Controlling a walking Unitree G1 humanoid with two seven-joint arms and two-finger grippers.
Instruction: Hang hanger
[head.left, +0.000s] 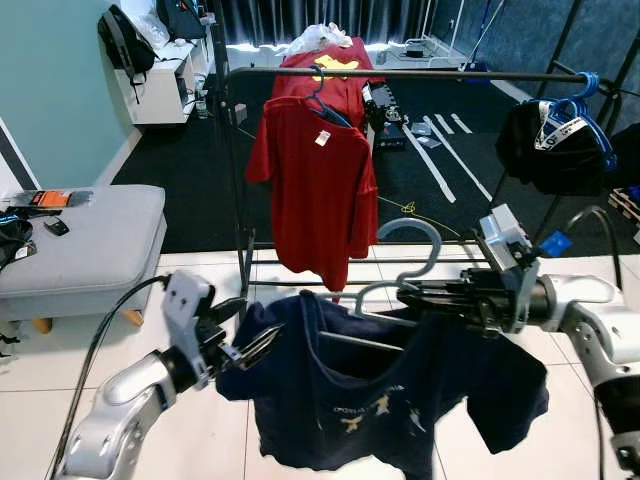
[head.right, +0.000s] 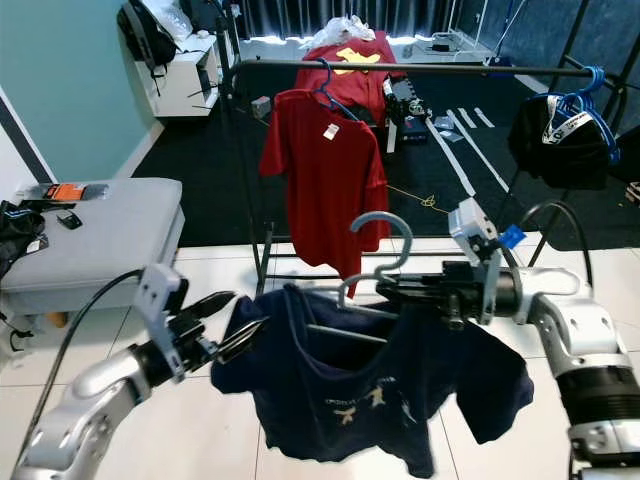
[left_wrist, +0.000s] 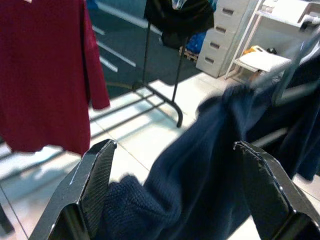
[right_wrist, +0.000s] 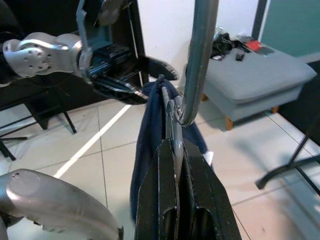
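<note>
**Hook below and short of the rail**

Hanger (head.left: 405, 262), grey, carries a navy shirt (head.left: 380, 395). It hangs in mid-air in front of the rack, hook up, bar running across the robot left to right.

Right gripper (head.left: 420, 294) is clamped on the hanger's neck just under the hook; the right wrist view shows the fingers pinched tight on the metal.

Left gripper (head.left: 262, 345) has its fingers spread around the shirt's left sleeve, cloth between them, not visibly pinched.

The key relation: the rail (head.left: 420, 75) lies beyond and well above the hook. I judge the right arm must lift and reach forward, then lower the hook over the rail.

A red shirt (head.left: 318, 190) hangs on the rail's left part, a black garment (head.left: 555, 145) on blue hangers at the right end. The bare stretch between looks like the open slot.

A grey bench (head.left: 85, 240) stands to the left, well apart.
</note>
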